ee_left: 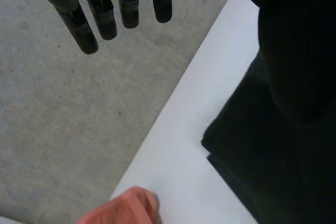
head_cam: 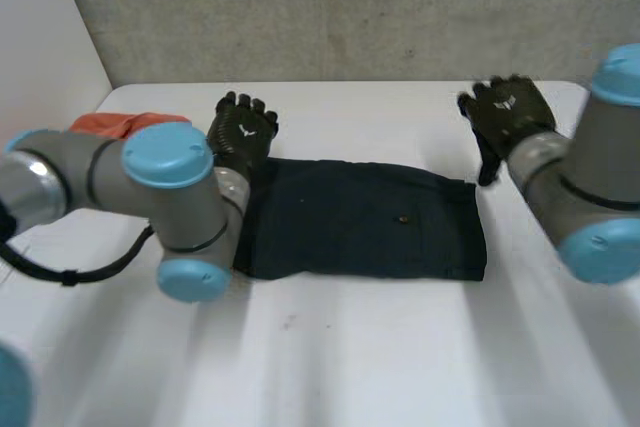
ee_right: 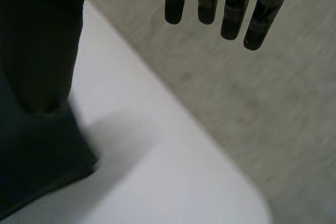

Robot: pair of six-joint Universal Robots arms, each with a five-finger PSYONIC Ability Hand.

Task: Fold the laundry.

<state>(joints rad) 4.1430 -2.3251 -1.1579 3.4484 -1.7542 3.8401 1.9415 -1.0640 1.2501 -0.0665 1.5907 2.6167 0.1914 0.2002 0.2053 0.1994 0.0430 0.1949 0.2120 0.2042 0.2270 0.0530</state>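
The dark cloth [head_cam: 365, 219] lies flat across the middle of the table [head_cam: 400, 347] as a long rectangle, apparently folded once already, judging by the doubled edge at its corner in the left wrist view. The left hand [head_cam: 243, 132] hovers at the cloth's far left corner and the right hand [head_cam: 508, 115] just off its far right corner. Both are released: in each wrist view the fingers [ee_left: 105, 17] hang straight and hold nothing, and the right hand's fingers [ee_right: 231, 14] are spread the same way, with the cloth [ee_right: 37, 166] lying below its thumb. An orange cloth [head_cam: 115, 125] sits near the table's far left edge, just behind the left arm. The likely next step is to take the two far corners and fold again, and the risks lie there. The right hand sits slightly outside its corner, so closing now could pinch air or only the top layer (which would peel the fold open rather than carry it). The left arm crosses close over the near left end and could drag it askew. If the hands lift unevenly, the rectangle will skew, and a wide sweep on the left could snag the orange cloth [ee_left: 123, 209].
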